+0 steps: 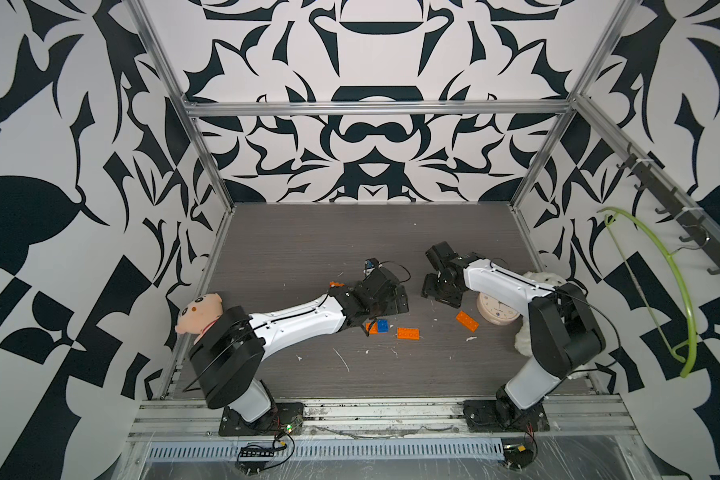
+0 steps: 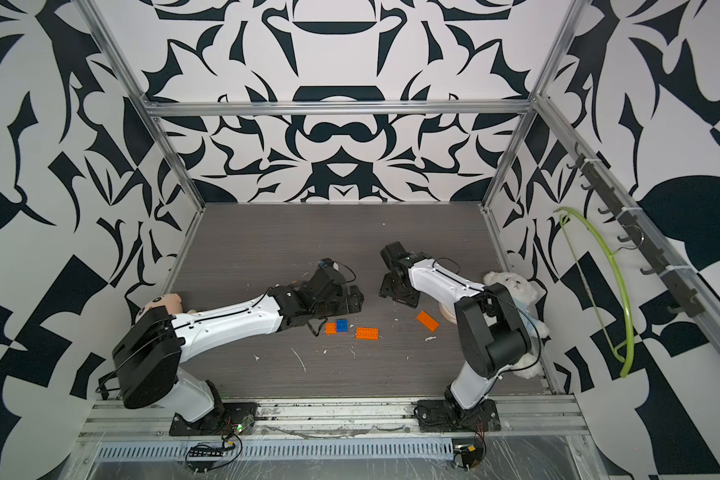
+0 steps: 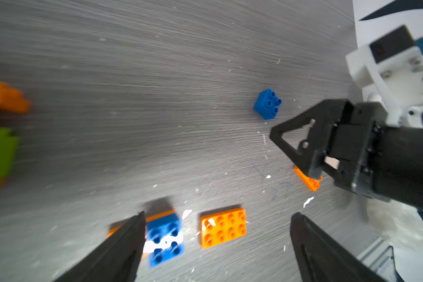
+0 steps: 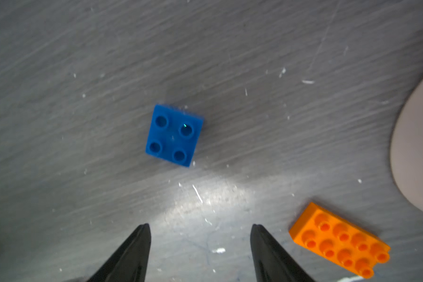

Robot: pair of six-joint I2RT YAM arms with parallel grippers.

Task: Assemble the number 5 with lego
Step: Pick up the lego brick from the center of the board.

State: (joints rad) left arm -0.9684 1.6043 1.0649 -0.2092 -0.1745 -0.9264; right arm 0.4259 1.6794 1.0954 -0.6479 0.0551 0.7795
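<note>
Left claw (image 3: 219, 214) stands released, empty, over the worktop (image 3: 132, 97). Right claw (image 4: 200, 225) released, grasping nothing; blue brick (image 4: 174, 135) loose just beyond its tips, orange brick (image 1: 467, 321) at its five o'clock.

Top brick (image 3: 166, 240) on bottom brick (image 3: 160, 215)

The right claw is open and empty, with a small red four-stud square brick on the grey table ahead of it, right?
No: that small square four-stud plastic brick is blue, not red, as the right wrist view shows. The right gripper is indeed open and empty.
</note>
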